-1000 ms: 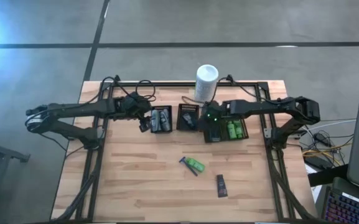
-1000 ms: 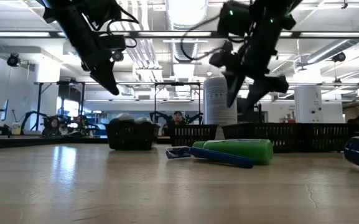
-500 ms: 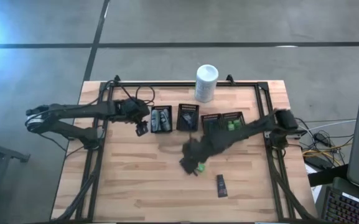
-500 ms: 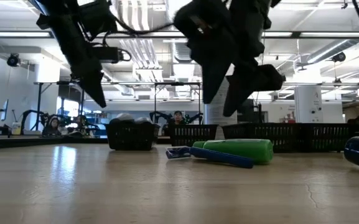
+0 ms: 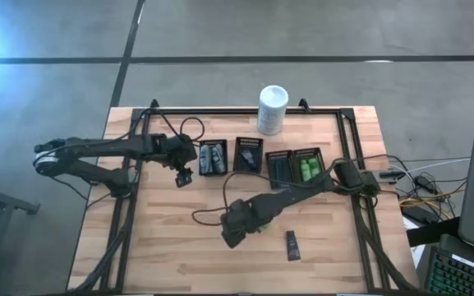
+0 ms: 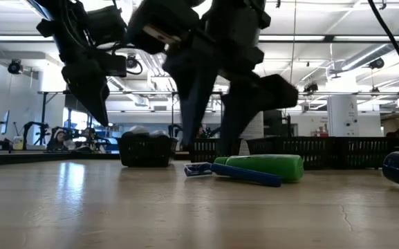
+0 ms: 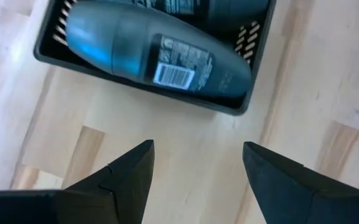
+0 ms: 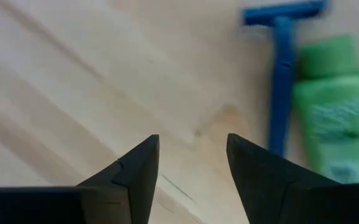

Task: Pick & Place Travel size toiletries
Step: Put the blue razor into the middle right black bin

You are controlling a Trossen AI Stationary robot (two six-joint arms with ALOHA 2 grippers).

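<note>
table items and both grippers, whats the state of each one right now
left gripper: open, empty, beside the tray with grey bottles
right gripper: open, empty, above bare wood near the razor
grey bottle: lying in its tray
razor: lying loose on the table, against the green bottle
green bottle: lying on its side on the table
black tube: lying flat, loose
white container: upright

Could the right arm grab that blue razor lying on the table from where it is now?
Probably yes. The right pincer is open and empty over bare wood, and the blue razor lies just ahead with nothing between them. The green bottle lies right against the razor's handle, so a clean pinch may be awkward.
</note>
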